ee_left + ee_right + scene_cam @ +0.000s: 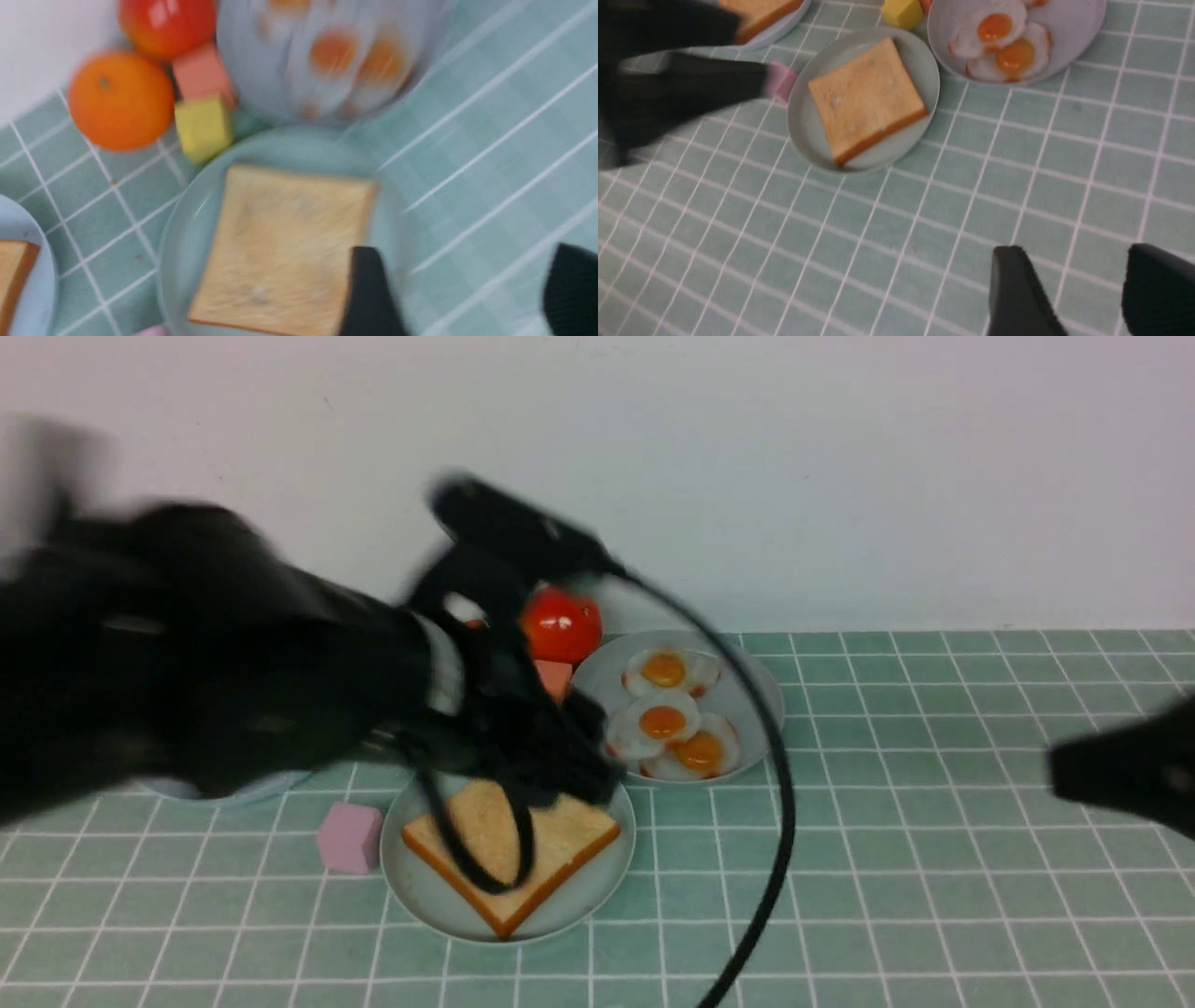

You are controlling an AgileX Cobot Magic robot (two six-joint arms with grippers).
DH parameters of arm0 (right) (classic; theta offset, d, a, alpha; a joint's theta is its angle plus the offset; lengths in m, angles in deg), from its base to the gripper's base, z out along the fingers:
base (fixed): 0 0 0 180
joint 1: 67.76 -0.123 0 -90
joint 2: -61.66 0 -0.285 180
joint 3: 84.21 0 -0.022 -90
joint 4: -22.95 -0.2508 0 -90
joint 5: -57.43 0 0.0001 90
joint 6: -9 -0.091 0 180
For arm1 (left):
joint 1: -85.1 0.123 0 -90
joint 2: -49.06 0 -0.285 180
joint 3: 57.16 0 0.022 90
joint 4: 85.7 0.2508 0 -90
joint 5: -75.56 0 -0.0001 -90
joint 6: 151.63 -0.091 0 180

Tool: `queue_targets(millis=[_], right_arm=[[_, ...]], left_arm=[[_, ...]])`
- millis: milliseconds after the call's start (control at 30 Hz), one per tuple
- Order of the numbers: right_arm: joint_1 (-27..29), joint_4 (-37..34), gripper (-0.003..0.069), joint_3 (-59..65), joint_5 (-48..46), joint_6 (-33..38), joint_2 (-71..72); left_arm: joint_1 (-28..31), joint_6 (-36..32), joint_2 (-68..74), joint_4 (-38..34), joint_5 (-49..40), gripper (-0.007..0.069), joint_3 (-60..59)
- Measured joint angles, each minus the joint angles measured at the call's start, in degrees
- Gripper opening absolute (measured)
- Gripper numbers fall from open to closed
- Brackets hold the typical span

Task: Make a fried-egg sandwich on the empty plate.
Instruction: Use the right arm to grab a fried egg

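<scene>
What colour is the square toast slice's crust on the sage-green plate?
Orange-brown crust, clearest in the right wrist view.

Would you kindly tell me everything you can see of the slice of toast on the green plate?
The toast is a single square slice, golden and lightly mottled on top, with an orange-brown crust. It looks like a firm toy. It lies flat on the round pale green plate, nothing on top. The left gripper hangs open above it; one of its fingers overlaps a corner, but does not touch it.
</scene>
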Motion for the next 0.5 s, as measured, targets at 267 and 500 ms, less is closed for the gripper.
queue_targets(millis=[267,500], right_arm=[[0.0,-13.9,0.0352,-8.3,4.7,12.0,-24.2],[-0.1,-17.2,0.0355,-21.8,2.7,12.6,-45.5]], left_arm=[[-0.1,2.9,-23.1,-1.4,-0.4,-0.0013,-8.7],[-0.1,4.2,-39.0,-1.5,1.0,-0.0013,-21.5]])
